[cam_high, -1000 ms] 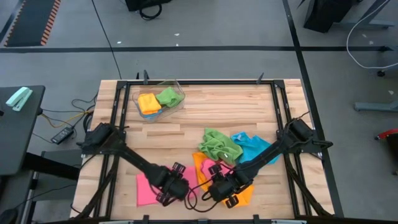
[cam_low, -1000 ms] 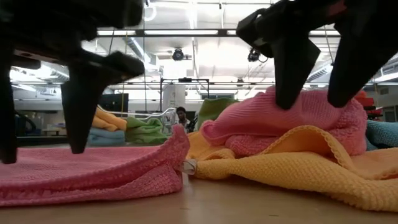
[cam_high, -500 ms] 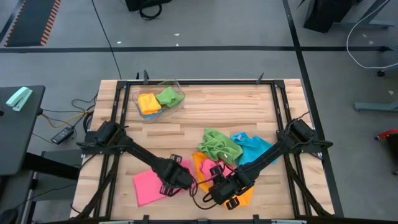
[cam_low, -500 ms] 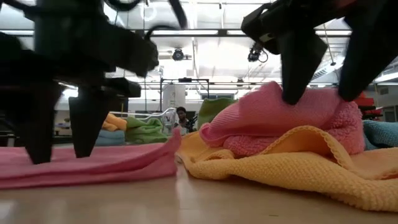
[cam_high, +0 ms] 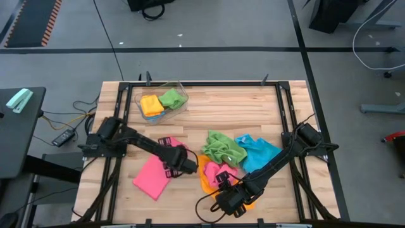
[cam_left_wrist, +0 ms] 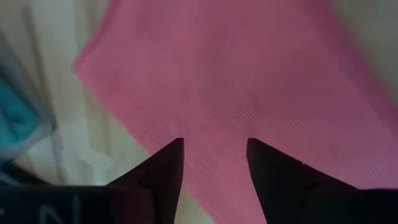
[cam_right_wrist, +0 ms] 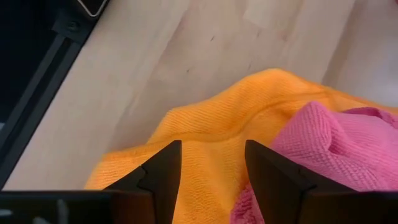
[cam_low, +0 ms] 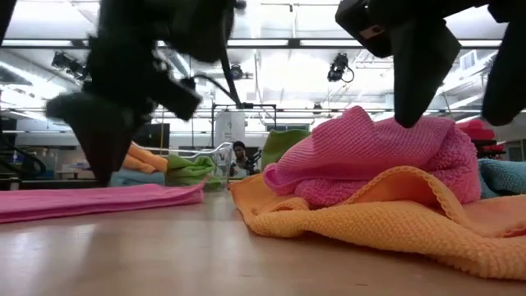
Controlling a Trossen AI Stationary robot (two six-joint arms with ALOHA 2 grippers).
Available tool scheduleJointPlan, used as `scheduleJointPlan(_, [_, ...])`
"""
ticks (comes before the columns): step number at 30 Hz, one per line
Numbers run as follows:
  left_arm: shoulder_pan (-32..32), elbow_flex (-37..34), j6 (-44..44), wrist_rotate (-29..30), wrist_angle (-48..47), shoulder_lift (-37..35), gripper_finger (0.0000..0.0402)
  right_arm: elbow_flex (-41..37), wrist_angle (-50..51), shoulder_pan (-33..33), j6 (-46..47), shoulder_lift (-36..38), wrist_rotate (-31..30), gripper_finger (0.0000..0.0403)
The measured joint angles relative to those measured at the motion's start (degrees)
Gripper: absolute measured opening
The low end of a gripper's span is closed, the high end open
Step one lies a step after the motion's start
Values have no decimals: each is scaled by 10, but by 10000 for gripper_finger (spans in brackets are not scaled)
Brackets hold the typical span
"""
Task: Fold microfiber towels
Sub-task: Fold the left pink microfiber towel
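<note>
Left gripper point(cam_high: 185, 166) shifted rearward, parted over flat pink towel point(cam_high: 152, 178), right gripper point(cam_high: 229, 201) parted above orange towel point(cam_high: 209, 177)

A clear plastic bin point(cam_high: 181, 101) sits near the far left corner of the wooden table point(cam_high: 221, 107), and a person point(cam_low: 240, 156) shows in the room behind it.

Flat pink towel point(cam_high: 152, 177) at front left; crumpled pink point(cam_high: 223, 173), orange point(cam_high: 206, 180), green point(cam_high: 224, 147), blue point(cam_high: 258, 151) towels heaped at right.
</note>
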State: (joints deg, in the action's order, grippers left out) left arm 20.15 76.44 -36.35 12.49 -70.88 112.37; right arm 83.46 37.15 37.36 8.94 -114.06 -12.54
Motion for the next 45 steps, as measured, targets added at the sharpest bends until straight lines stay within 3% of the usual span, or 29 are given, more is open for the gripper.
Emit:
scheduleJointPlan(5, [33,0,104,-3,11,-27,175,0,1,0,0,0,-2,186])
scheduleJointPlan(8, [77,-1,122,-13,18,-32,174,0,0,4,9,0,-3,186])
scheduleJointPlan(12, [153,-1,105,-24,54,-33,174,-9,-12,17,2,0,-37,186])
scheduleJointPlan(18, [251,0,11,-24,139,-33,174,-22,-49,14,-2,0,-50,186])
scheduleJointPlan(22, [299,0,-5,-21,122,-32,173,-22,-62,7,-4,0,-51,186])
scheduleJointPlan(24, [315,0,-17,7,87,-32,174,-22,-65,5,-6,0,-51,186])
scheduleJointPlan(28, [310,0,-73,53,17,-32,172,-22,-81,-1,-17,0,-52,186])
scheduleJointPlan(32, [290,0,-82,-11,0,-32,172,-22,-83,1,-21,0,-51,186])
scheduleJointPlan(45, [262,0,-17,-87,-33,40,172,-22,-92,0,-23,0,-39,186])
